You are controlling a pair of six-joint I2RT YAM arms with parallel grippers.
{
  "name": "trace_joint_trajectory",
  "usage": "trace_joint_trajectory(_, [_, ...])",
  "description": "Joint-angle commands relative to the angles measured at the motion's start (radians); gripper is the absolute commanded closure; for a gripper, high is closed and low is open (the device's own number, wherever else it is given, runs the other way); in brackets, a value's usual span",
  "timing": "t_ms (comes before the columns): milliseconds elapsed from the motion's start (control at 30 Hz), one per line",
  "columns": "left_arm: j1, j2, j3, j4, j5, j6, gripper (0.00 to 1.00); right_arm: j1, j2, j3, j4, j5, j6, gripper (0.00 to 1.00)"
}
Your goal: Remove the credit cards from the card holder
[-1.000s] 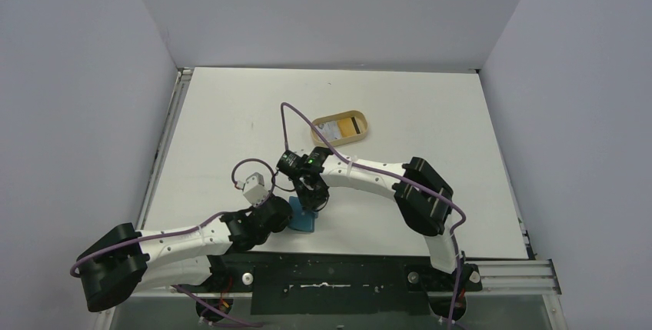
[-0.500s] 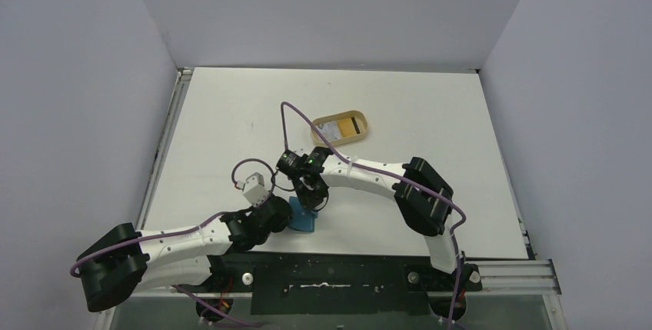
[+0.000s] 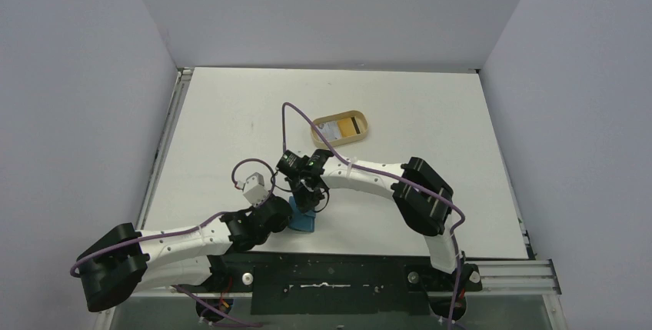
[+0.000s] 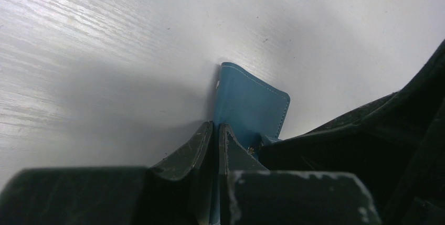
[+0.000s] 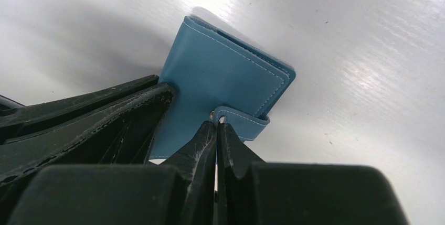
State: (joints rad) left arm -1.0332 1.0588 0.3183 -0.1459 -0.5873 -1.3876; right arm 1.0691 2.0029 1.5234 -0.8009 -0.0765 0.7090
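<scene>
Teal holder (image 3: 304,221) sits folded on the white table (image 3: 231,115) near my bases. My left pincer (image 4: 215,130) pinches its edge; my right pincer (image 5: 216,125) is pressed together on the snap tab (image 5: 241,118). Both wrists hide most of it from above. Well apart, a tan tray (image 3: 364,124) holds two cards (image 3: 350,126).

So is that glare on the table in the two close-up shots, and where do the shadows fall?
Left wrist view: glare streaks the table at left, and a soft shadow pools beside the card holder. Right wrist view: a bright hotspot sits just beyond the holder, with shadow to its left. Top view: even light, no hotspot.
</scene>
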Motion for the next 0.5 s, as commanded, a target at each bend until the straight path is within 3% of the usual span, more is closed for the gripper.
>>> trace_joint_trajectory(0, [-0.002,-0.009,-0.007,0.022,-0.001,-0.010,1.00,0.007,-0.038,-0.017,0.067,-0.028,0.018,1.00])
trace_joint_trajectory(467, [-0.003,-0.012,-0.007,0.015,-0.004,-0.013,1.00,0.006,-0.003,-0.044,0.082,-0.051,0.018,1.00])
